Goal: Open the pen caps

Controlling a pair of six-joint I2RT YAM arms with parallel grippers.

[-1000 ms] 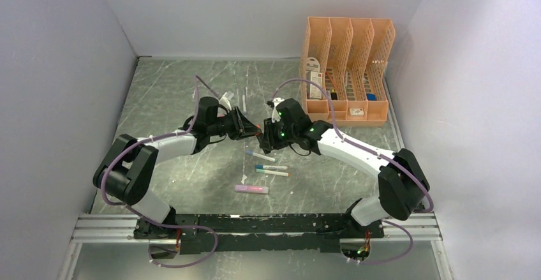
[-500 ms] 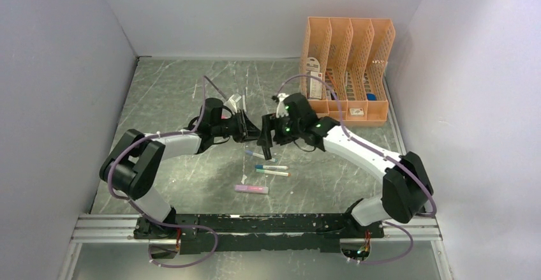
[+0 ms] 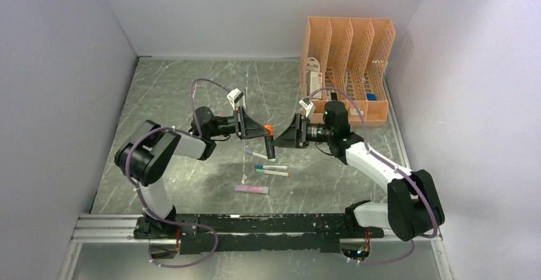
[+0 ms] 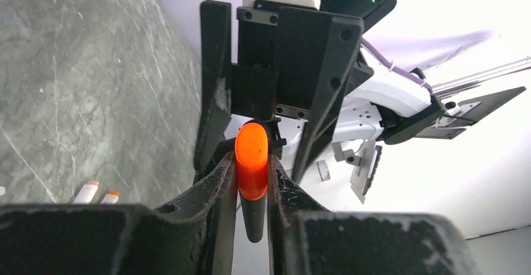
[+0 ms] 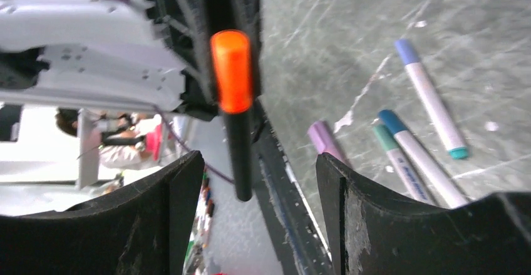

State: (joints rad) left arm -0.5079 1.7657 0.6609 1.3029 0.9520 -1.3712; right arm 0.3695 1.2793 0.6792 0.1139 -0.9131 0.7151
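A stubby black pen with an orange pen cap hangs above the table's middle, cap end up. My left gripper is shut on it, and in the left wrist view its pads pinch the orange pen cap while the black barrel pokes out below. My right gripper faces it from the right, open and apart from it. In the right wrist view the orange cap and barrel stand beyond my right gripper, which touches neither.
Three white-barrelled pens lie just below the grippers, and a pink pen lies nearer the bases. A peach mesh organiser stands at the back right. Grey walls close both sides.
My right gripper has opened and drawn back to the right, off the black pen. The left gripper has taken the pen and turned so that it hangs barrel down.
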